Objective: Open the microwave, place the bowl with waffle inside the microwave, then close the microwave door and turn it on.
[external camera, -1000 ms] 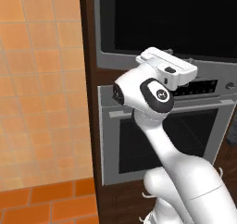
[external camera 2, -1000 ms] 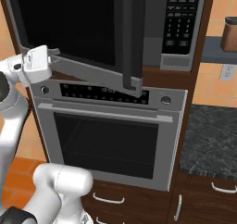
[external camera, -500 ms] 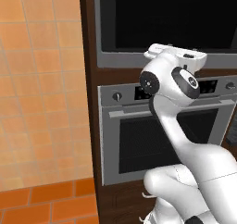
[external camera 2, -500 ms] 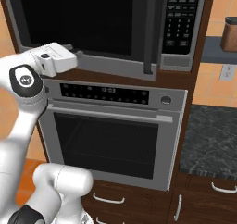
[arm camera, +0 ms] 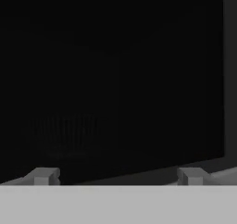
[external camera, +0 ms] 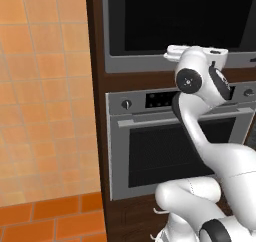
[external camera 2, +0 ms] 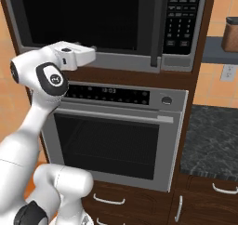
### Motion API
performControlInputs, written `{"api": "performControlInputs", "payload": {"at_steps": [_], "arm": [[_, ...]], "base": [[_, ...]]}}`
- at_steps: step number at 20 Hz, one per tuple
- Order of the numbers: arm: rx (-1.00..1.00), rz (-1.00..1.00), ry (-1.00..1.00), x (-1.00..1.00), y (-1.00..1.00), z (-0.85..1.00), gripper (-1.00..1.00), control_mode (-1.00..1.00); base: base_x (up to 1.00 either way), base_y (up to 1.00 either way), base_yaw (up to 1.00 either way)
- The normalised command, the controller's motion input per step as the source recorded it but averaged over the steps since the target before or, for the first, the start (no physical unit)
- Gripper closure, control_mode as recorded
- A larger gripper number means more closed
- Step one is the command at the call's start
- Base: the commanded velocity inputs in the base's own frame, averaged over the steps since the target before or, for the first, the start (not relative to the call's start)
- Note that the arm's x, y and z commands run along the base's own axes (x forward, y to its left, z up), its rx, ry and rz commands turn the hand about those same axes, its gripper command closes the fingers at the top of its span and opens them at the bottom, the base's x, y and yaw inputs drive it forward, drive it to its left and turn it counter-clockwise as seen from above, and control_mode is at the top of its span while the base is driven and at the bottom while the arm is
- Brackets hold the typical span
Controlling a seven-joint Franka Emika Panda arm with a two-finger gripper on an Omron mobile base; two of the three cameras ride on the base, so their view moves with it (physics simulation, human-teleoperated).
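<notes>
Door swung nearly shut since a second ago: microwave door [external camera 2: 79,19] now almost flush in the microwave [external camera 2: 179,63], set in dark wood above the silver oven [external camera 2: 116,135]. Hand [arm camera: 115,176] pulled up level with the door's lower grey frame, fingertips [arm camera: 42,176] spread wide, gripping nothing, black glass right ahead. Keypad [external camera 2: 182,15] at the microwave's right. Dark stone surface [external camera 2: 211,140] further right, brown jar [external camera 2: 231,34] on a shelf above.

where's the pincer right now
The pincer is open in front of the microwave door's black glass, near its lower edge, above the silver oven.
</notes>
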Motion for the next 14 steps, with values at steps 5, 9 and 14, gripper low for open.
{"api": "performControlInputs", "payload": {"at_steps": [5, 9, 14], "arm": [[0.00, 0.13, 0.07, 0.28, -0.18, 0.00, -1.00, -1.00], [0.01, 0.11, 0.07, 0.30, -0.16, 0.00, -1.00, -1.00], [0.00, 0.01, 0.04, 0.00, 0.00, 0.00, -1.00, -1.00]], "base": [[0.00, 0.00, 0.00], [0.00, 0.00, 0.00], [0.00, 0.00, 0.00]]}}
